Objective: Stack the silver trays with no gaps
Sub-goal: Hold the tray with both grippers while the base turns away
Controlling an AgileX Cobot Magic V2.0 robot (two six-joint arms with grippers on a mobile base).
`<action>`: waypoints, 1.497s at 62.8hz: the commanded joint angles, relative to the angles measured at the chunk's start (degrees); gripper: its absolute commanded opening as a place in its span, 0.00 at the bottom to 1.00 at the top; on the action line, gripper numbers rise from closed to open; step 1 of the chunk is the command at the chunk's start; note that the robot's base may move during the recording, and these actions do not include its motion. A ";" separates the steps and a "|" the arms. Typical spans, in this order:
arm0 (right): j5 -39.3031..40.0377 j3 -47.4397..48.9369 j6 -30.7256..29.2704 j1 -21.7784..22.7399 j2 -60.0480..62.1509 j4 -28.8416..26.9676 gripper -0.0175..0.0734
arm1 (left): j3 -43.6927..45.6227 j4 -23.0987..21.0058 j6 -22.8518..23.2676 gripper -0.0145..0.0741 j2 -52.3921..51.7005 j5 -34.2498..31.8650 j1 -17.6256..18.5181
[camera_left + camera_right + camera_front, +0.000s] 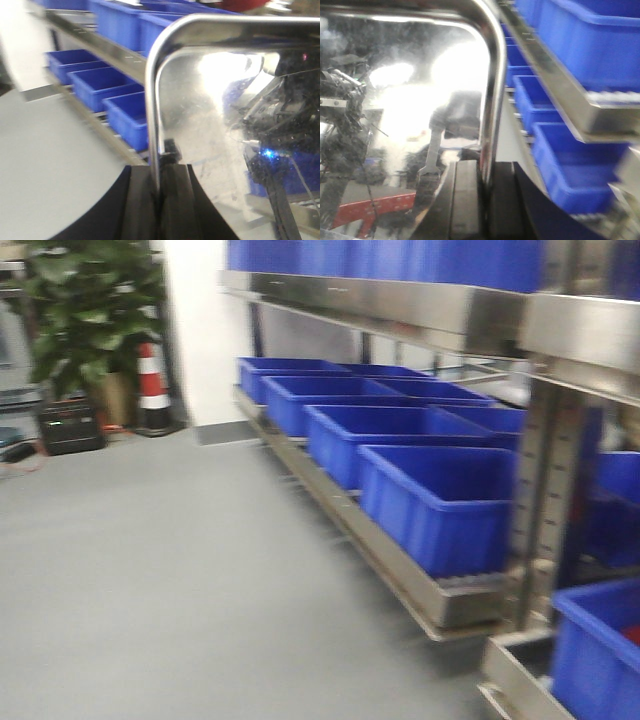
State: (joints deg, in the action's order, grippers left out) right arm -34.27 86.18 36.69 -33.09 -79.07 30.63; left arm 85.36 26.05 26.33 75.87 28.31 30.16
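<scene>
- The left claw (161, 175) is clamped on the rim of a silver tray (200, 100); the rim runs between its two fingers.
- The right claw (487, 172) grips a silver tray rim the same way. Whether it is the same tray cannot be told.
- Blue bins (440, 500) stand in a row on the steel shelf (400, 585), close beside the held tray.
</scene>
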 commanded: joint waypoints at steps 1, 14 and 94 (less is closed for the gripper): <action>20.38 0.58 -1.25 -1.28 0.08 -1.00 0.10 | 0.47 -1.30 -0.21 0.15 -0.03 -5.79 1.53; 20.55 0.58 -1.25 -1.28 0.08 -1.00 0.10 | 0.47 -1.30 -0.21 0.15 -0.03 -5.79 1.53; 21.58 0.58 -1.25 -1.28 0.08 -1.00 0.10 | 0.47 -1.30 -0.21 0.15 -0.03 -5.79 1.53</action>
State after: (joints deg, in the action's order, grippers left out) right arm -34.37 86.18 36.69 -33.09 -79.07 30.51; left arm 85.36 26.16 26.33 75.87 28.31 30.16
